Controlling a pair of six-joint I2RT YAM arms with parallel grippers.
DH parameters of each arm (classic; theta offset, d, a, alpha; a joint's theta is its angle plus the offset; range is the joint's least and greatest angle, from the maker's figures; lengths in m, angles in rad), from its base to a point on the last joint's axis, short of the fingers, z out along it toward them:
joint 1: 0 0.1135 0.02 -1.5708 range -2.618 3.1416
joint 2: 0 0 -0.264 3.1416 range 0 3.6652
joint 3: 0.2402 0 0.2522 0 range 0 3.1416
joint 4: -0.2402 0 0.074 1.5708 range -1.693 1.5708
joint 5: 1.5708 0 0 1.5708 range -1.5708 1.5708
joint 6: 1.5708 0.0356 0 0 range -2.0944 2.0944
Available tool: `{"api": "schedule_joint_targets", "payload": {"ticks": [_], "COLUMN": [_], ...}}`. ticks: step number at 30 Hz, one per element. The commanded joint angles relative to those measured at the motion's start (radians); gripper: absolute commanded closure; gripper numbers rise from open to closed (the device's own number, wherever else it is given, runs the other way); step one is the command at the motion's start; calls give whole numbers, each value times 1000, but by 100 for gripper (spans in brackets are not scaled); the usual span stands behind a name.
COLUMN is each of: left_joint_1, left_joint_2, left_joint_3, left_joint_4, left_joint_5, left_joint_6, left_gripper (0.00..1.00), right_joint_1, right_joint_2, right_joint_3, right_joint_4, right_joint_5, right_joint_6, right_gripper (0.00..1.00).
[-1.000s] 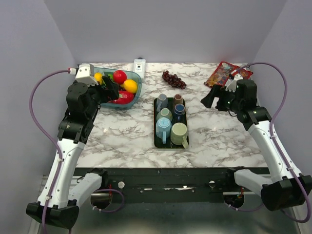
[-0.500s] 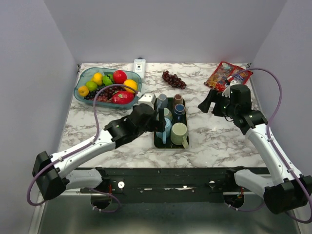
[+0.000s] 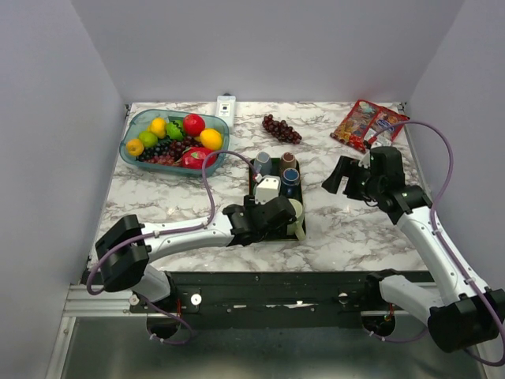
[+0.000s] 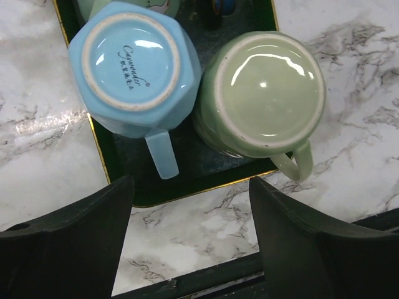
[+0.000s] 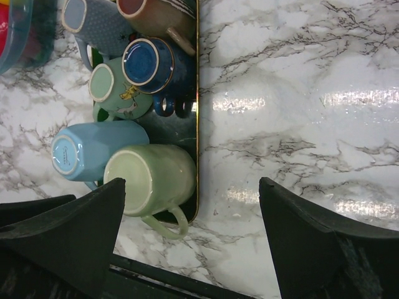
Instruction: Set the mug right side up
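Note:
A black tray (image 3: 252,175) in the middle of the table holds several mugs. In the left wrist view a light blue mug (image 4: 134,65) and a light green mug (image 4: 268,93) stand upside down, bases up, side by side at the tray's near end (image 4: 187,194). My left gripper (image 3: 278,217) hovers over them, open and empty (image 4: 190,233), and hides the blue mug in the top view. The green mug (image 3: 297,213) shows partly there. My right gripper (image 3: 338,175) is open and empty (image 5: 193,233) over bare marble right of the tray. It sees both mugs (image 5: 156,177).
Behind them on the tray stand a dark blue mug (image 5: 149,62), a green pictured mug (image 5: 115,87), a grey-blue mug (image 5: 93,22) and a brown one (image 5: 156,12). A fruit bowl (image 3: 173,138), grapes (image 3: 282,129), a white remote (image 3: 226,106) and snack packets (image 3: 367,122) lie at the back.
My left arm has swung from the fruit bowl at the back left down to the tray's near end, over the blue and green mugs. My right gripper has barely shifted.

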Motion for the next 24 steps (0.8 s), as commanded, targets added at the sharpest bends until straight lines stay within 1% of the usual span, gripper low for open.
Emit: {"api": "schedule_joint_targets", "payload": {"ticks": [1, 5, 10, 16, 24], "left_joint_1": [-4, -4, 15, 53, 82], "left_joint_2": [26, 64, 98, 95, 136], "left_joint_3": [22, 40, 72, 59, 65], "left_joint_4": [-24, -23, -65, -46, -28], "left_joint_5": [-96, -110, -121, -80, -29], "left_joint_6": [-121, -127, -164, -155, -141], "left_gripper": [20, 26, 30, 37, 48], "right_joint_1": [5, 5, 5, 5, 5], "right_joint_2": [-42, -54, -50, -60, -73], "right_joint_3": [-30, -39, -27, -39, -53], "right_joint_4": [-40, -40, -55, -63, -70], "right_joint_5": [30, 34, 40, 51, 73], "right_joint_6": [8, 9, 11, 17, 29], "right_gripper": [7, 7, 7, 7, 7]}}
